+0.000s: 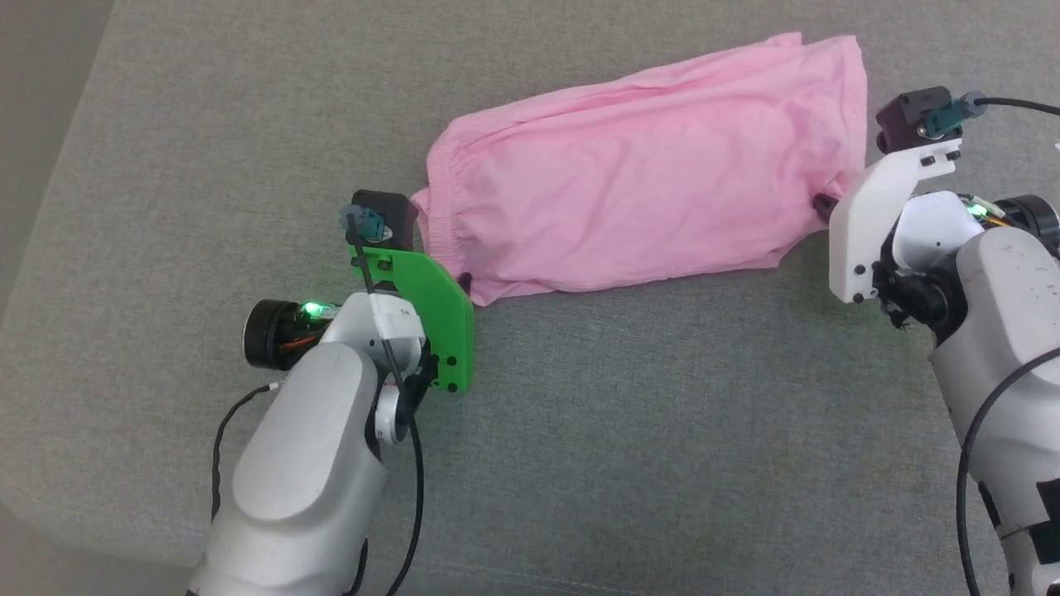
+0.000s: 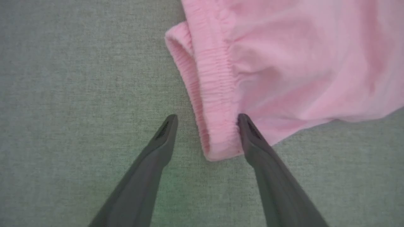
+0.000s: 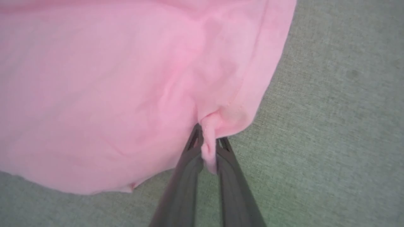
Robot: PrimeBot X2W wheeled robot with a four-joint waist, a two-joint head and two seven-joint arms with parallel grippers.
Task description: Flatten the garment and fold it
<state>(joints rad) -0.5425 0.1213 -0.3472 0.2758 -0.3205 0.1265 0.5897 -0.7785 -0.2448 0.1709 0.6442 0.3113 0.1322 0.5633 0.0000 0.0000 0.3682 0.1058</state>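
Pinching the garment [image 1: 646, 182], right pincer [image 3: 208, 148]; left pincer [image 2: 206, 116] spread astride its waistband [image 2: 211, 78].

Left arm [image 1: 306, 447] stretched forward at lower left, left gripper [image 2: 206, 121] with fingers spread wide, right arm [image 1: 994, 331] bent in from the right, right gripper [image 3: 208, 138] closed tight on a pinch of the garment [image 3: 94, 78]
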